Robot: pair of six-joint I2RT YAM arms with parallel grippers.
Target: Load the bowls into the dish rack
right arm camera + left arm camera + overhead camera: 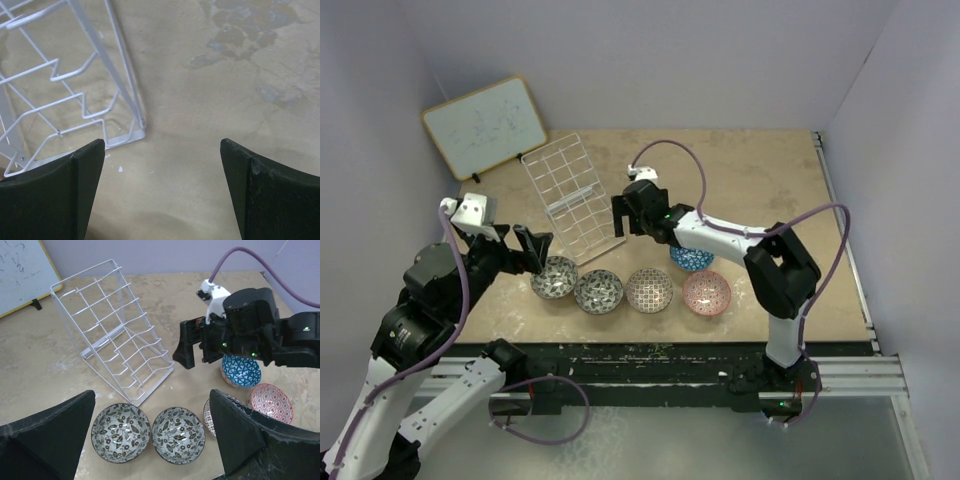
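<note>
Though spread wide, left gripper over two grey-black bowls, both untouched.

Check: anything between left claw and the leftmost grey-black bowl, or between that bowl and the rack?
Nothing visible. The left claw hangs open above the leftmost grey-black bowl; only bare table lies between it and the dish rack. The right claw, open, hovers by the rack's right corner, off that path.
</note>
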